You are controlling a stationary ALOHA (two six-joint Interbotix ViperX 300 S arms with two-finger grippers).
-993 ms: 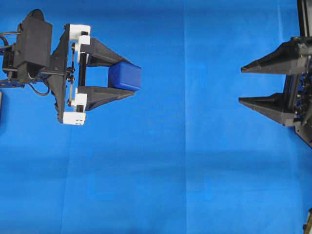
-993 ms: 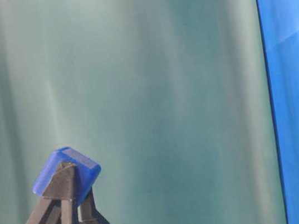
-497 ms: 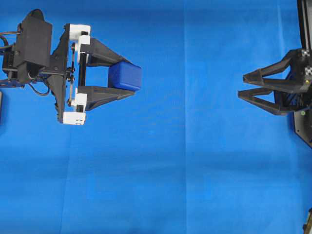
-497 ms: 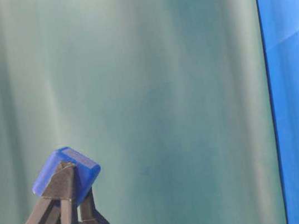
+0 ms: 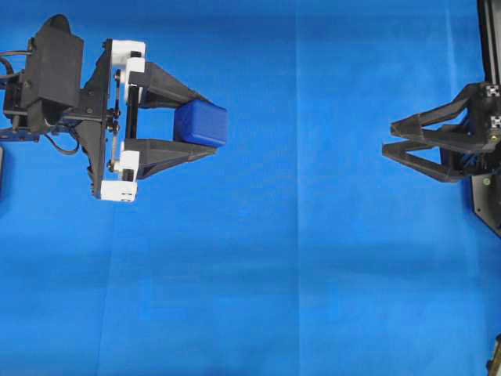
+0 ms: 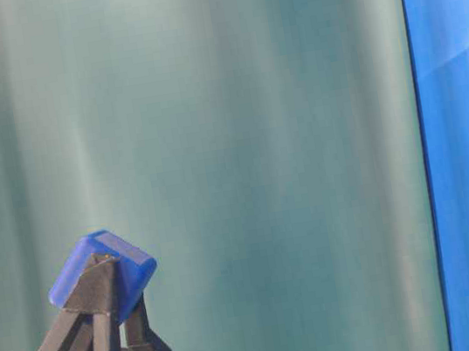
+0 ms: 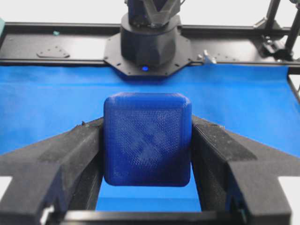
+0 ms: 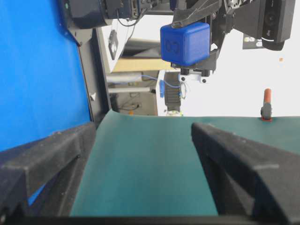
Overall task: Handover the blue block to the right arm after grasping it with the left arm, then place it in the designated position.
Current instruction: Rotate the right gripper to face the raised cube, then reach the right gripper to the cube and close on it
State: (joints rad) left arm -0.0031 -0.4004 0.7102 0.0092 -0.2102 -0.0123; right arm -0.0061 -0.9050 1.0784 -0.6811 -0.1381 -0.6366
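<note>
Right gripper (image 5: pixel 386 139) rolled; blue block (image 5: pixel 201 123) unobstructed.

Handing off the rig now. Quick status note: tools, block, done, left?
Left tool: shut on the small dark-blue rounded cube, held above the blue cloth, fingertips pointing toward the right arm.
Right tool: open, empty, rolled to one side, facing the cube across a wide gap on the right side of the overhead view.
Done: left-arm grasp and lift.
Left: close the gap, right tool takes the cube, left releases, place it. No marked target position shows in any view.
</note>
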